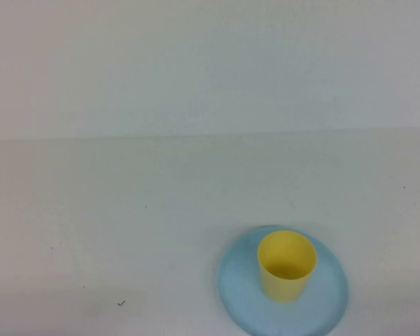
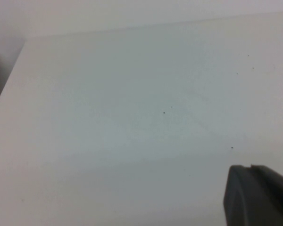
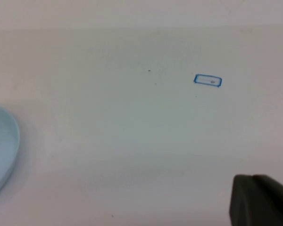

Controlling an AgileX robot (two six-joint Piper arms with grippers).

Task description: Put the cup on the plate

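Cup (image 1: 287, 266) stands upright on plate (image 1: 283, 288), nothing touching it; task looks done. Left claw (image 2: 259, 195) hangs over bare surface (image 1: 126, 231), cup nowhere near it. Right claw (image 3: 262, 200) hangs well to the right of the plate, clear of it. Both claws are shut and empty. Best finish: stay parked, don't bump the plate.

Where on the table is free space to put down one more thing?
Free: the table left of the plate and behind it to the far edge. Occupied: the near right, where the cup stands on the plate. Left gripper and right gripper sit over bare table.
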